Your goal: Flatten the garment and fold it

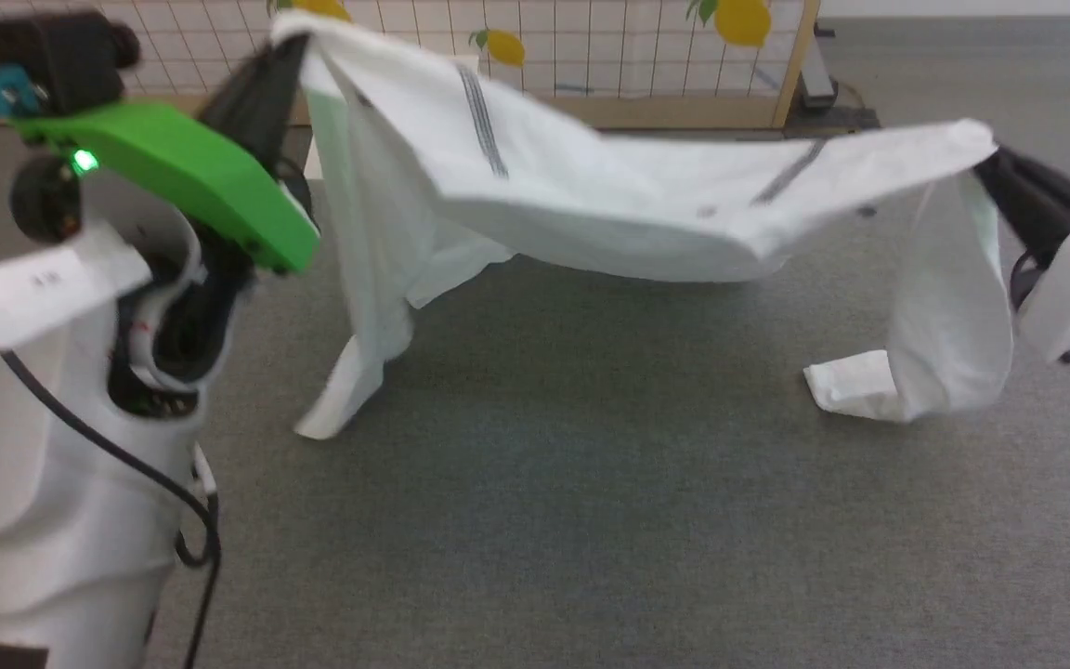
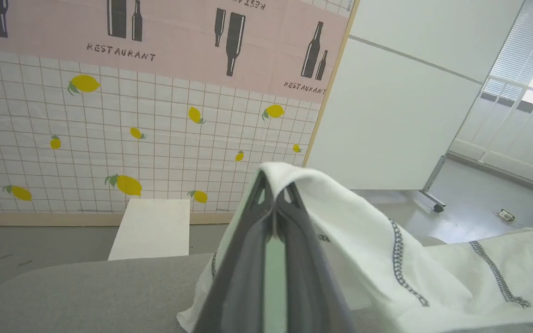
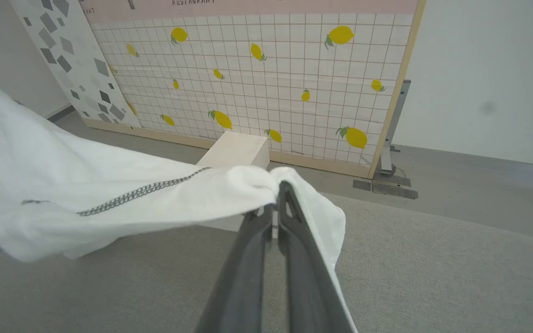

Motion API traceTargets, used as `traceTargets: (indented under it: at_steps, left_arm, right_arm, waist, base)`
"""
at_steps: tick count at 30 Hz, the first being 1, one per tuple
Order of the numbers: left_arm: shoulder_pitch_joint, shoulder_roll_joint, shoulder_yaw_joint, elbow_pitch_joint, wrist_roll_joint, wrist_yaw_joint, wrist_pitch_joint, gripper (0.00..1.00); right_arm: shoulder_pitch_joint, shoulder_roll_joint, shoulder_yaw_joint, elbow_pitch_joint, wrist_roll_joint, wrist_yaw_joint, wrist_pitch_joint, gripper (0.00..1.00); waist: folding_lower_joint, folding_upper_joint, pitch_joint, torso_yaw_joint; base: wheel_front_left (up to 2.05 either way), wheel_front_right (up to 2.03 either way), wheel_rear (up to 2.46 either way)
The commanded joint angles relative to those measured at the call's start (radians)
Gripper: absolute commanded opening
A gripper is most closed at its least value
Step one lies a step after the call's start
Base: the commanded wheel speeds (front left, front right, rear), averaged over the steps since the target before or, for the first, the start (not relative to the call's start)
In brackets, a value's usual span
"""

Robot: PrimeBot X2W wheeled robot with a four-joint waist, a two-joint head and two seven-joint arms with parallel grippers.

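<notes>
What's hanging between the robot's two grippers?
The white shirt spans from the left gripper to the right gripper, sagging above the grey surface, in the head view.

garment (image 1: 646,214) spans left gripper (image 1: 298,45) to right gripper (image 1: 985,163); box (image 2: 153,226) seemingly behind.

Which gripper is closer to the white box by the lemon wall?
Left. The left gripper, shut on the T-shirt, is just in front of the white box; the right gripper holds the shirt's other end, much farther away.

Both arms are lifted and spread wide apart. The left gripper (image 1: 293,42) has its jaws pressed together on the garment (image 1: 591,204), and the right gripper (image 1: 988,165) pinches it the same way.
</notes>
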Motion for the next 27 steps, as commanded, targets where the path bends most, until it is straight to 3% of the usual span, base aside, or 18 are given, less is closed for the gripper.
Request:
traceTargets:
  at_steps: [1, 6, 10, 17, 27]
  left_arm:
    - [-0.045, 0.010, 0.011, 0.009, 0.000, -0.006, -0.001, 0.00]
    - [-0.166, 0.035, 0.029, 0.066, 0.015, -0.015, 0.003, 0.00]
    - [-0.230, 0.046, 0.030, 0.108, 0.020, -0.018, 0.016, 0.00]
    - [-0.330, 0.078, 0.000, 0.189, 0.057, -0.025, 0.066, 0.00]
    - [-0.583, 0.129, -0.067, 0.349, 0.172, -0.036, 0.125, 0.00]
  right_arm:
    - [-0.035, -0.008, -0.003, -0.010, 0.021, -0.001, 0.023, 0.00]
    - [-0.133, -0.060, -0.020, -0.016, 0.039, -0.001, 0.085, 0.00]
    - [-0.187, -0.061, -0.027, 0.000, 0.026, -0.001, 0.103, 0.00]
    - [-0.337, -0.014, -0.025, 0.096, -0.028, -0.001, 0.084, 0.00]
    - [-0.690, 0.072, -0.003, 0.340, -0.189, -0.001, -0.042, 0.00]
  waist:
    - [0.0000, 0.0000, -0.026, -0.001]
    - [0.0000, 0.0000, -0.043, -0.007]
    - [0.0000, 0.0000, -0.041, -0.013]
    - [0.0000, 0.0000, 0.022, -0.034]
    - [0.0000, 0.0000, 0.260, -0.063]
  base:
    - [0.00, 0.00, 0.00]
    - [0.00, 0.00, 0.00]
    - [0.00, 0.00, 0.00]
    - [0.00, 0.00, 0.00]
    - [0.00, 0.00, 0.00]
